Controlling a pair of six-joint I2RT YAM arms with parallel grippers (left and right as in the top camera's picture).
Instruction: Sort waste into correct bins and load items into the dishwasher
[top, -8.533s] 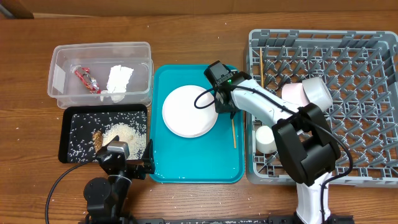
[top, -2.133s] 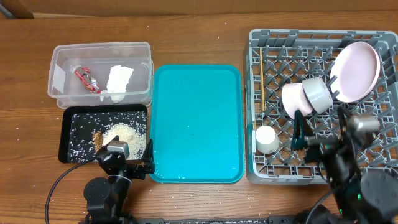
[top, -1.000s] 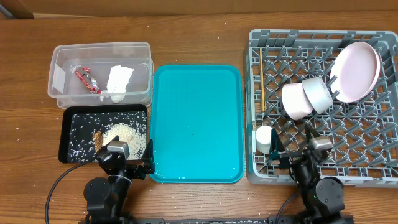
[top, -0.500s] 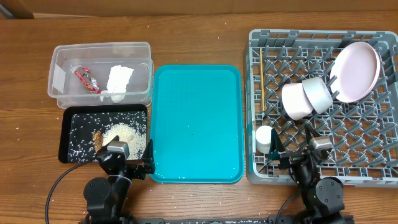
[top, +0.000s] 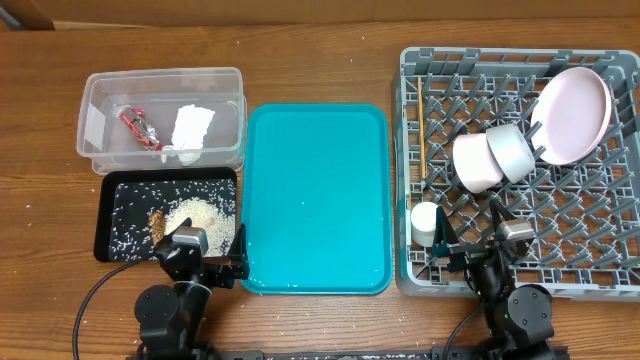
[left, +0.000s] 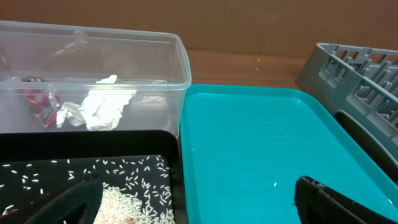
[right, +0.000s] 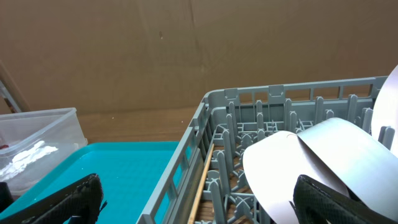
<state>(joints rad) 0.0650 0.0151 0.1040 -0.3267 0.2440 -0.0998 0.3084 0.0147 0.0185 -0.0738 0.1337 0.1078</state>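
Note:
The grey dishwasher rack (top: 500, 57) holds the pink-white plate (top: 572, 115) on edge, two bowls (top: 475, 163) (top: 512, 152), the cup (top: 425, 222) and chopsticks (top: 421, 130). In the clear bin (top: 95, 120) lie the tissue (top: 190, 127) and the red wrapper (top: 135, 125). Rice (top: 195, 215) and a brown scrap (top: 157, 222) lie in the black bin (top: 105, 215). My left gripper (left: 199, 208) is open and empty over the black bin's right rim. My right gripper (right: 205, 208) is open and empty at the rack's front left, where a chopstick (right: 202, 183) and a bowl (right: 292, 168) show.
The teal serving tray (top: 315, 180) lies between the bins and the rack with only a stray grain on it. Both arm bases sit at the table's front edge. A brown cardboard wall stands behind the table in the wrist views.
Since the earliest frame the plate and a chopstick have left the teal tray and stand in the rack. The right arm has drawn back to the front edge. Nothing moved in the last second.

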